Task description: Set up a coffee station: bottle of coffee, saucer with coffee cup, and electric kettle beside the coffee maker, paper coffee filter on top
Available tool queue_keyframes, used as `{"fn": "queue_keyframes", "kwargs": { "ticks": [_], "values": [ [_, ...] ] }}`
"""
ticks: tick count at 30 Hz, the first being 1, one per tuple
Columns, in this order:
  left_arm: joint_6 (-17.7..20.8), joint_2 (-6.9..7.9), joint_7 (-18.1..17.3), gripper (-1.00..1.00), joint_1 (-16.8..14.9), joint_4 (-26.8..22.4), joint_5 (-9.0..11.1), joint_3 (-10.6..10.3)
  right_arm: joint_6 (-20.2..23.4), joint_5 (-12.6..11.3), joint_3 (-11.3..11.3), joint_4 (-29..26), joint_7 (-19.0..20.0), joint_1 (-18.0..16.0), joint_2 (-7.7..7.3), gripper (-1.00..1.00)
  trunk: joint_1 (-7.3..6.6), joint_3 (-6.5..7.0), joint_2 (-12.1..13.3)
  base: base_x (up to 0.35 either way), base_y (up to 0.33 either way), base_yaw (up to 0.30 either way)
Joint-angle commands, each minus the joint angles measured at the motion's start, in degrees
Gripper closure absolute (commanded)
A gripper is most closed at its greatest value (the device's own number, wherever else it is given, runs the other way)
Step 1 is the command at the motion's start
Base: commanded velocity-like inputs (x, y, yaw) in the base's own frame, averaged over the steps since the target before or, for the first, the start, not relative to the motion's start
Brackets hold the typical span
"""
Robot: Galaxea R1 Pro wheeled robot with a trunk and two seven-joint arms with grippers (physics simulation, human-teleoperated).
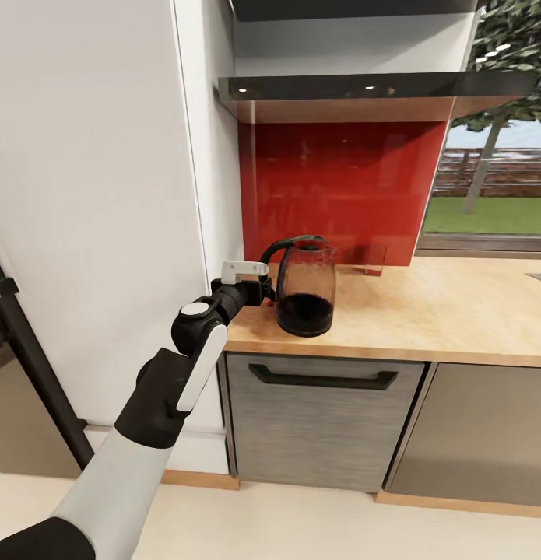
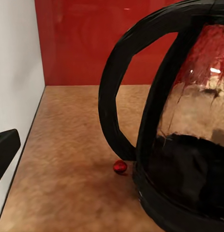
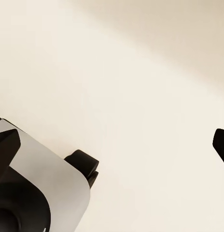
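The electric kettle (image 1: 305, 288), smoky glass with a black base and handle, stands upright near the left end of the kitchen countertop (image 1: 433, 311). My left gripper (image 1: 267, 292) is at the kettle's handle, on its left side. In the left wrist view the handle loop and glass body of the kettle (image 2: 189, 145) are very close, with one black fingertip (image 2: 4, 151) far to the side, so the jaws stand open with nothing held. The right gripper (image 3: 112, 145) is open over pale floor, its fingertips (image 3: 6, 145) wide apart.
A tall white cabinet wall (image 1: 91, 194) borders the counter's left end. Behind the kettle is a red backsplash (image 1: 340, 187), with a glossy black shelf board (image 1: 363, 85) above it. A grey drawer front with a black handle (image 1: 324, 379) sits below. A sink corner (image 1: 539, 278) is at the far right.
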Motion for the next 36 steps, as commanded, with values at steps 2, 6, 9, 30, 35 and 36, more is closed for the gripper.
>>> {"fn": "queue_keyframes", "kwargs": {
  "ticks": [2,6,9,30,35,36],
  "values": [
    [0.18,0.0,0.54,-1.0,-0.05,-0.05,0.62,-0.06,-0.12,-0.6,0.35,0.03,0.15,-0.05,-0.06,-1.0,0.0,-0.06,-0.03,0.006,0.006,0.0],
    [0.19,0.0,0.54,-1.0,-0.05,-0.05,0.6,-0.06,-0.12,-0.6,0.35,0.03,0.15,-0.05,-0.06,-1.0,0.0,-0.06,-0.03,0.019,0.003,0.0],
    [0.18,0.0,0.54,-1.0,-0.05,-0.05,0.61,-0.06,-0.12,-0.6,0.35,0.03,0.14,-0.05,-0.06,-1.0,0.0,-0.06,-0.03,0.093,0.001,0.0],
    [0.19,0.0,0.54,-1.0,-0.05,0.01,0.55,-0.06,-0.12,-0.6,0.35,0.03,0.06,-0.05,-0.06,-1.0,0.0,-0.06,-0.03,0.055,0.0,0.0],
    [0.17,0.0,0.54,-1.0,-0.05,-0.01,0.56,-0.06,-0.12,-0.6,0.35,0.03,0.06,-0.05,-0.06,-1.0,0.0,-0.06,-0.03,0.021,0.0,0.0],
    [0.18,0.0,0.54,-1.0,-0.05,0.01,0.55,-0.06,-0.12,-0.6,0.35,0.03,0.06,-0.05,-0.06,-1.0,0.0,-0.06,-0.03,0.112,0.0,0.0]
  ]
}}
